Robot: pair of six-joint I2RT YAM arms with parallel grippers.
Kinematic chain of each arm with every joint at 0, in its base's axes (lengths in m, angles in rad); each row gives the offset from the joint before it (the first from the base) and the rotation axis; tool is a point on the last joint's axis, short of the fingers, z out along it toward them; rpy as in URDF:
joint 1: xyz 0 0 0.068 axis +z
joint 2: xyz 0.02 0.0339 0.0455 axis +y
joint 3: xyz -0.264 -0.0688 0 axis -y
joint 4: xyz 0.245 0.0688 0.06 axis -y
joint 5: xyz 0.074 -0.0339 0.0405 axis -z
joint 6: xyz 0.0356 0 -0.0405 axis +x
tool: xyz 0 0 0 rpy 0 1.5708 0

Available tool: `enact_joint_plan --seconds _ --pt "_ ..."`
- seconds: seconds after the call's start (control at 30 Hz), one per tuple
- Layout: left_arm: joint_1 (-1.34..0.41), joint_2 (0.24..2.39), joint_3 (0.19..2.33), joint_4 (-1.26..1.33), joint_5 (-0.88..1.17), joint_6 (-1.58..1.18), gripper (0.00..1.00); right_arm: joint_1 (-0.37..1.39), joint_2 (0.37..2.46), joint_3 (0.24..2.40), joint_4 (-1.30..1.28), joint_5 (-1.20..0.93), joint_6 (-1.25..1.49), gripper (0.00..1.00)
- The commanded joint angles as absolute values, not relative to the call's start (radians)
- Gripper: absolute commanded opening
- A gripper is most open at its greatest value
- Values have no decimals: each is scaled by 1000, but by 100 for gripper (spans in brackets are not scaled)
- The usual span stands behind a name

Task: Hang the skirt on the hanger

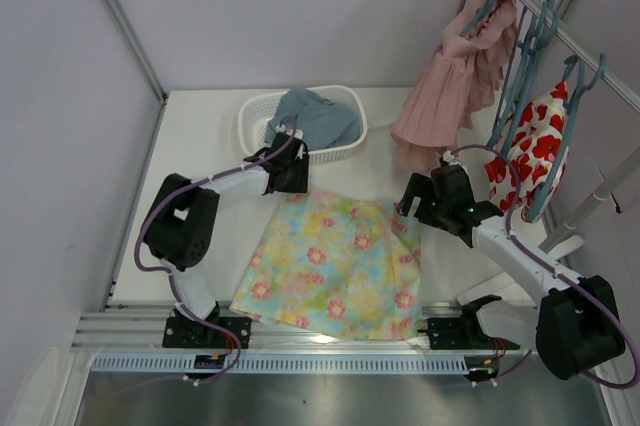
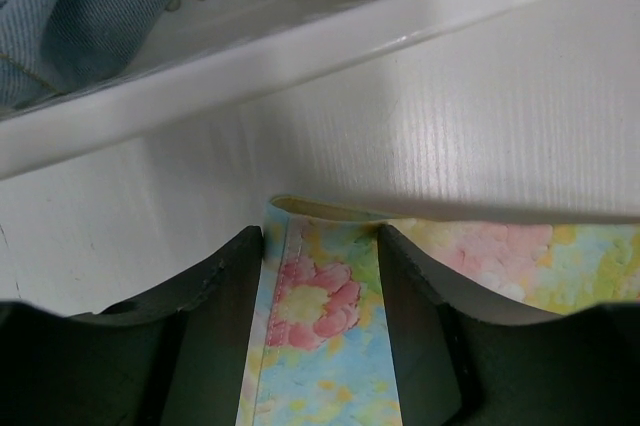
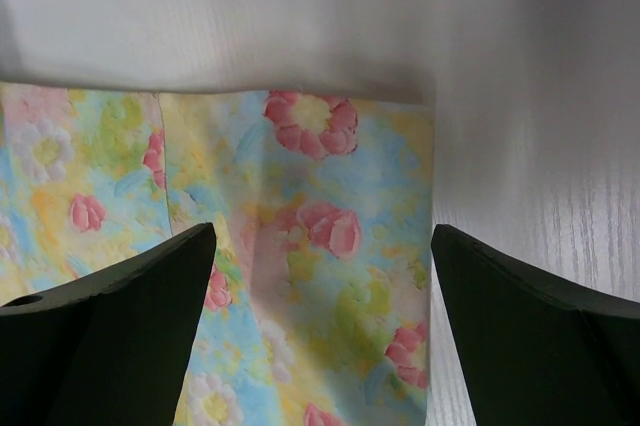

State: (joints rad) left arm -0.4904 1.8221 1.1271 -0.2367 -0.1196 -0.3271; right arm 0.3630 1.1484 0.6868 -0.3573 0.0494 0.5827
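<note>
White counter (image 1: 200, 136): skirt (image 1: 335, 266) flat at centre, between arms. Left fingers (image 2: 215, 326) apart, straddling far-left corner, not clamped. Right fingers (image 3: 130, 316) wide apart over far-right corner. Step: pinching far corners. Next: close both, lift evenly toward free teal hanger (image 1: 527, 46) on rail (image 1: 600, 69).

White table (image 1: 200, 161), pastel floral skirt (image 1: 335, 266) spread flat on it, white basket (image 1: 252, 112) toward the back

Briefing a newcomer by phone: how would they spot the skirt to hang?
On the table, in front of the basket, the skirt lies flat. It is pastel yellow, green and blue with pink flowers; the ruffled pink dress and red-flowered garment hang instead.
</note>
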Motion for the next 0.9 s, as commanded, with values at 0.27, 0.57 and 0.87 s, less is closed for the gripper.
enact_joint_plan --seconds 0.27,0.57,0.87 --pt "-446 1812 1062 -107 -60 -408 23 350 1187 661 -258 115 601 96" --pt "-425 1741 996 -68 -43 -408 0 345 1314 638 -129 150 621 90" --pt "-420 1721 980 -58 -31 -402 0 345 1430 658 -66 167 589 69"
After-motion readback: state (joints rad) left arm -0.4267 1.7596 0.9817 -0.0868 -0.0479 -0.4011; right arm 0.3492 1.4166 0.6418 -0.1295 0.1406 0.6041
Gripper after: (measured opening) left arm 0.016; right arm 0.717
